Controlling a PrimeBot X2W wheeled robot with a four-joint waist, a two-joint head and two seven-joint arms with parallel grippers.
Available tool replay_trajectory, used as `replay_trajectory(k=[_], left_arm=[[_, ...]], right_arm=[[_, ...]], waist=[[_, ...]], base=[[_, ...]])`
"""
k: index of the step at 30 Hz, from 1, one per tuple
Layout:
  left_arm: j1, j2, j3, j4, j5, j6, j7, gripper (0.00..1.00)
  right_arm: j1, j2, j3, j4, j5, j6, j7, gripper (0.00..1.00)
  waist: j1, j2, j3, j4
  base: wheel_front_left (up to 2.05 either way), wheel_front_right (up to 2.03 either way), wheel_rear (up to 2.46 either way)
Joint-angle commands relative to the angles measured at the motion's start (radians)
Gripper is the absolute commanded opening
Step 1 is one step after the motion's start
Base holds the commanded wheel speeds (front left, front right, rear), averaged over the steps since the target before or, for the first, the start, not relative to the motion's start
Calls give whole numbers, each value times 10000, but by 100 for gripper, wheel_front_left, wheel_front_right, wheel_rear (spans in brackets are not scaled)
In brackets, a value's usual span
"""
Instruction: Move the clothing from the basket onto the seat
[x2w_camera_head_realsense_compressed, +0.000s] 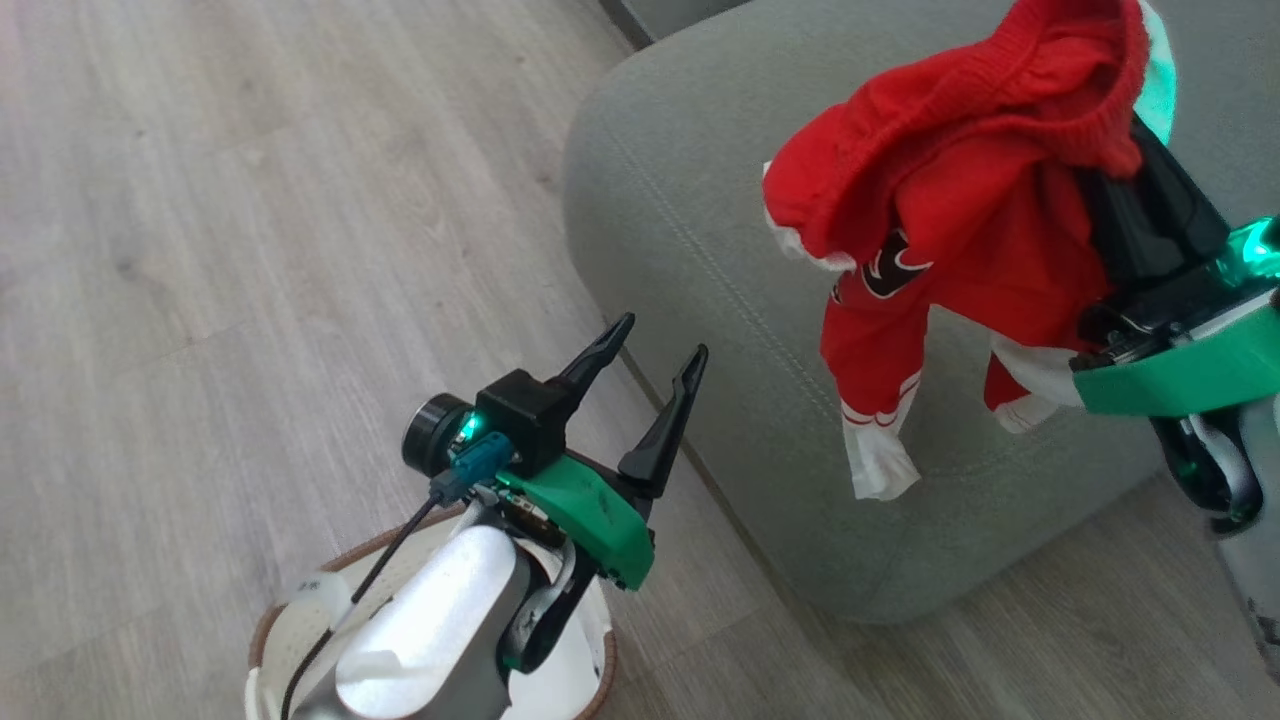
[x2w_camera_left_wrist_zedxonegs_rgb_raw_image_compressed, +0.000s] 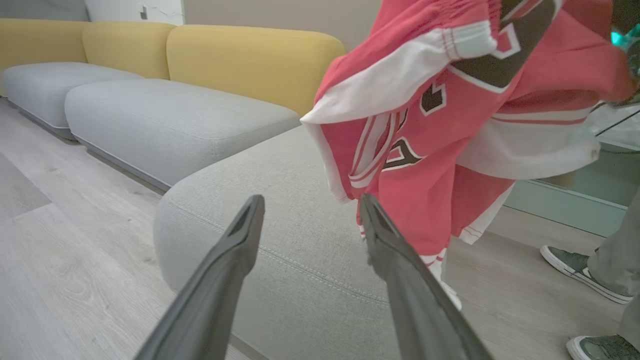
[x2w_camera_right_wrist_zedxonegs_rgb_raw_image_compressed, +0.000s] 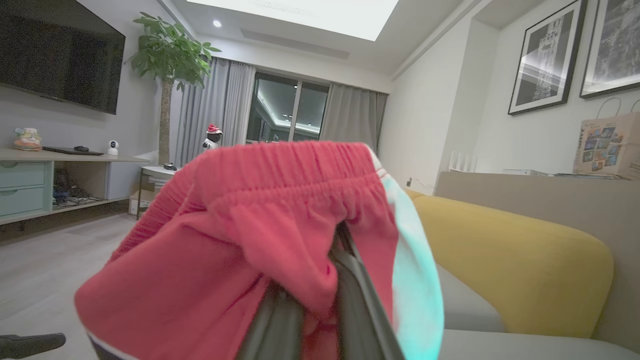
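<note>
Left gripper fingers spread, empty, by seat's edge; right gripper fingers pinching clothing aloft over seat; lowering and release not yet done

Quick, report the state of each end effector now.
Left end effector: open, holding nothing.
Right end effector: closed on the clothing.

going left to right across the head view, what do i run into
floor → basket → left gripper, open → clothing → right gripper, shut on the clothing. The seat spans behind the clothing, so it is left out.
</note>
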Motion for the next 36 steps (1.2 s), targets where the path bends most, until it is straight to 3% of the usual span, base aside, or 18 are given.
replay_trajectory(k=[1,9,16,27,36], left_arm=[[-622,33,291,-263,95,30,-84,100],[-725,15,247,-131,58,87,-69,100],[-1003,-13,132,-31,93,108,137,100],[-2058,-178,-202,78,481,237,558,100],[-2915,-366,-572,190,794,323,717,100]], right_arm=[[-1,-178,-74,-359,44,-2,-65,0],[-218,-371,-198,-249,337,-2,-65,0],[-1440,-1065,-49,1001,1346,-2,-65,0],[-4395,-2346,701,3641,3737,-2,-65,0],[-5968,-3300,1982,5415,4651,-2,-65,0]], waist=[[0,0,73,-215],[0,0,333,-429],[0,0,861,-148],[0,0,2474,974],[0,0,3799,1816]], base=[[0,0,0],[0,0,0],[0,0,0],[0,0,0],[0,0,0]])
